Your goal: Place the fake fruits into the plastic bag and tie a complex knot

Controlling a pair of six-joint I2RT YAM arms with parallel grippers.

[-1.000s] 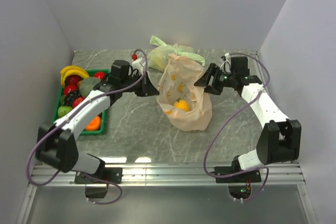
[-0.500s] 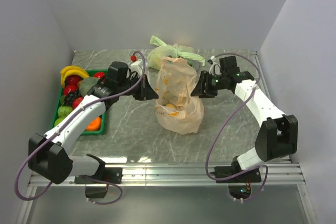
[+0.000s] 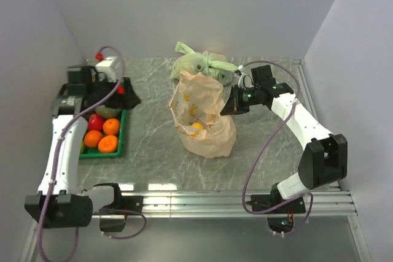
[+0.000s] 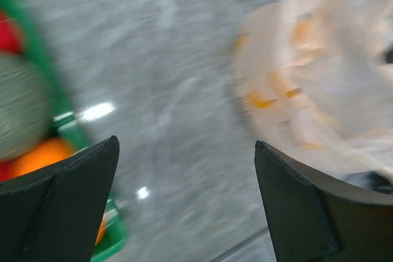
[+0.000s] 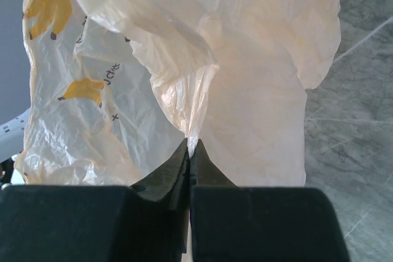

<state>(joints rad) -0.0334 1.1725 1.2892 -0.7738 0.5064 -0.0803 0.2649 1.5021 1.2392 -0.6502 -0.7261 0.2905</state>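
Pinching a plastic bag (image 5: 258, 108) fold, wrist-view only: right hand (image 5: 189, 146).

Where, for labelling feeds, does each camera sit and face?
Top external: above, behind the robot, looking down on grey marbled table; left arm, right arm show.
Left wrist: faces table and green plastic tray past the open left gripper.
Right wrist: faces the peach-orange printed plastic bag, pinched by the right gripper.
Shared: all see that bag.

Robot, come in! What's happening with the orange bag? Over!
Left end effector open, by the tray. Right end effector shut on plastic bag. One orange inside, more fake fruits in tray. Pale green bag right behind.
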